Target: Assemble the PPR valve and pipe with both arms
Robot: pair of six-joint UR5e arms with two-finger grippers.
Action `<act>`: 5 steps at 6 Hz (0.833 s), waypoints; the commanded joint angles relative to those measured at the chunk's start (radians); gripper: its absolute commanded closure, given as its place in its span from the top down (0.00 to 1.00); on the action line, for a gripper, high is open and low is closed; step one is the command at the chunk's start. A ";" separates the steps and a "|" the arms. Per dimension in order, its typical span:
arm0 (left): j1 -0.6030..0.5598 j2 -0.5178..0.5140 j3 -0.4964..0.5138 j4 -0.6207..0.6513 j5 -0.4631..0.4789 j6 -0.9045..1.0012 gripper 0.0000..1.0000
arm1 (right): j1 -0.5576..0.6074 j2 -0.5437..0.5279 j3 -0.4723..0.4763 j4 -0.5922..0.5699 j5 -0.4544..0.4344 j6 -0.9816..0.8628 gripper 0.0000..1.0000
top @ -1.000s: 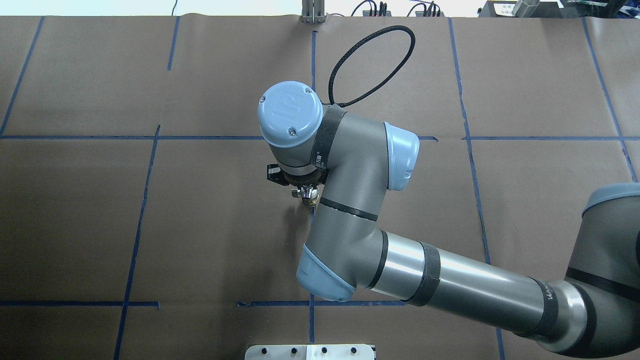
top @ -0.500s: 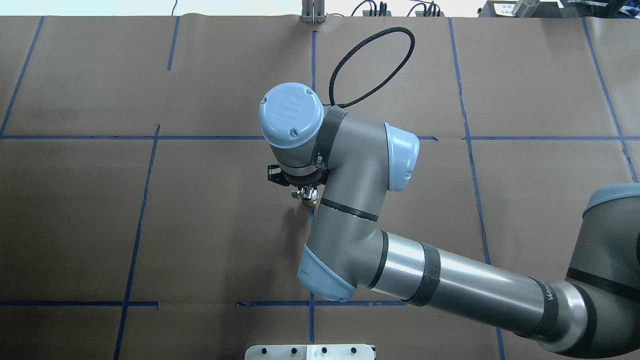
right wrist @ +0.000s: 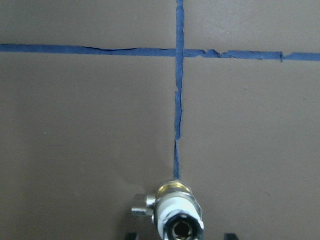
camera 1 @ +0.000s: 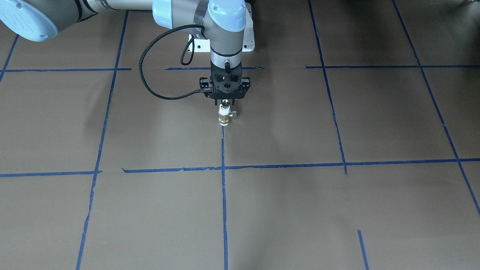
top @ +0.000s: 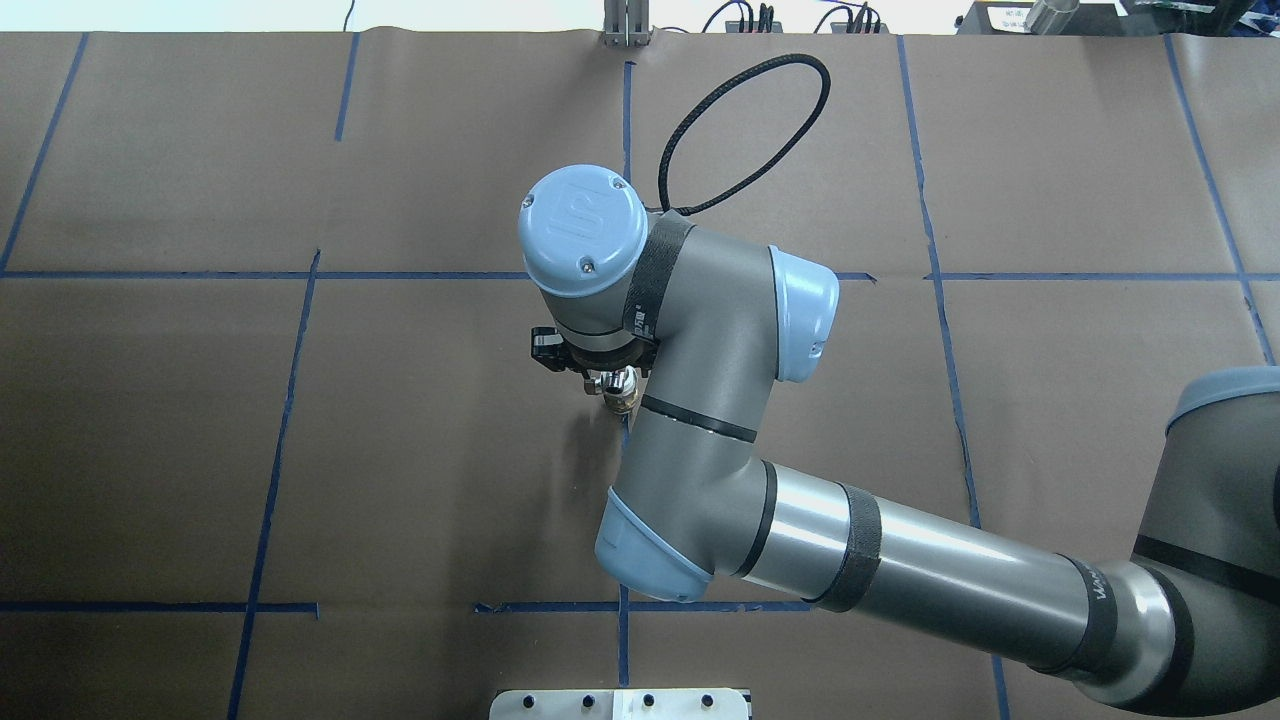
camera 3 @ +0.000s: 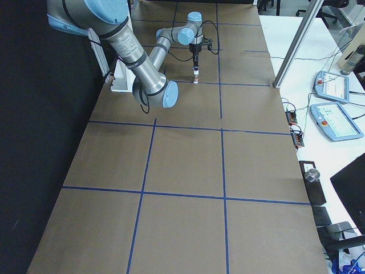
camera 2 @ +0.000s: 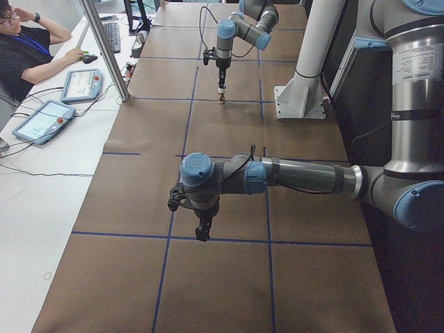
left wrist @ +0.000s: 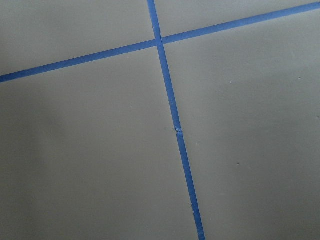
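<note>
- Brown paper table (camera 1: pixel 300 123), front view: stubby white-plastic-and-brass PPR valve (camera 1: pixel 224 114) stands upright. The tiny shiny chrome pipe (camera 1: pixel 224 102) sits on top, with the right gripper (camera 1: pixel 224 99) just above.
- Overhead: gripper's barely nudged since a second ago, so I'd guess the pipe is seating.
- Left side: left gripper (camera 2: pixel 202 232) hovers well apart, can't tell its jaws.
- Right wrist: fingertips (right wrist: pixel 131 235) spread either side of the valve, not touching.

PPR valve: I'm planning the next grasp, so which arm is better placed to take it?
Right. The right gripper hangs directly above the upright PPR valve, jaws apart either side; the left gripper is far off over bare table.
</note>
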 commanded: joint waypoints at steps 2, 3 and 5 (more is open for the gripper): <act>0.001 0.000 0.000 0.000 0.001 0.000 1.00 | 0.012 0.007 0.008 -0.001 0.009 -0.003 1.00; 0.001 0.000 0.002 0.000 0.001 0.002 1.00 | 0.059 0.009 0.008 -0.001 0.053 -0.038 1.00; 0.001 0.000 0.004 0.002 0.003 0.003 1.00 | 0.222 -0.019 0.008 -0.007 0.236 -0.188 1.00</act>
